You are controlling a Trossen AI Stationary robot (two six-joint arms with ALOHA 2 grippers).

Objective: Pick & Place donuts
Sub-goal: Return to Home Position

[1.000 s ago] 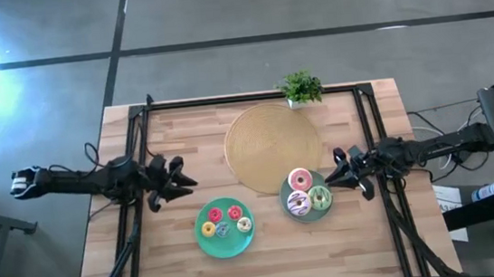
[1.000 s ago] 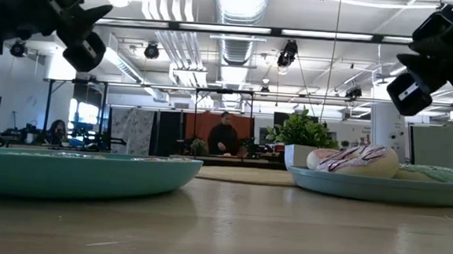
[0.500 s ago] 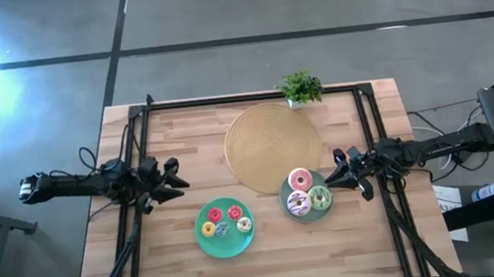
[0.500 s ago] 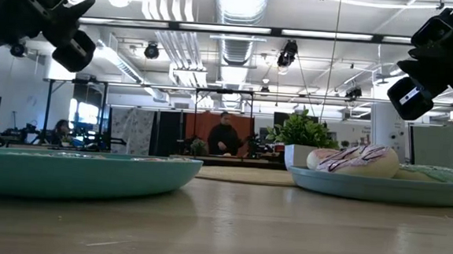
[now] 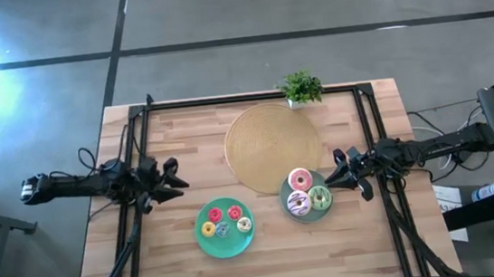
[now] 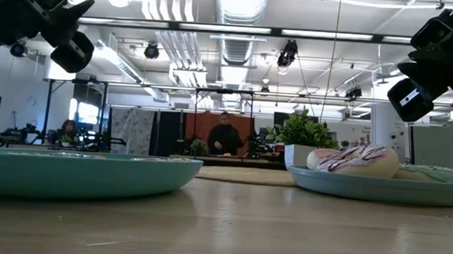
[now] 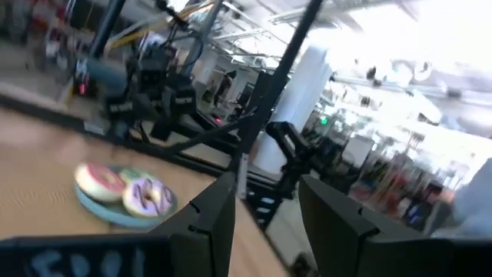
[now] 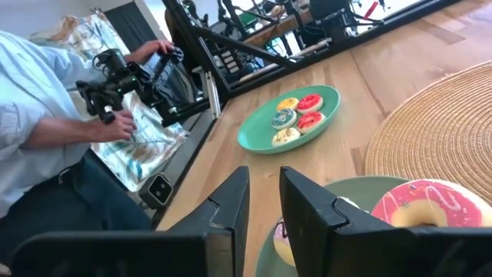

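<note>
The mini donuts (image 5: 223, 221) are gathered on the teal plate (image 5: 204, 243), the larger donuts (image 5: 299, 181) on the grey-blue plate (image 5: 311, 219), seemingly sorted by size. The left tool (image 5: 176, 179) and right tool (image 5: 334, 174) are held empty above the sides of the surface (image 5: 177, 263), apparently so the plates are left clear.

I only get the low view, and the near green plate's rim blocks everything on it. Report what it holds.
Observer: Five small donuts lie on the green plate: yellow, teal, cream and two red.
Operator: Now place both pincers for me.
Observer: Both hang empty over the table: the left pincer left of the green plate, the right pincer just right of the grey plate with three big donuts.
</note>
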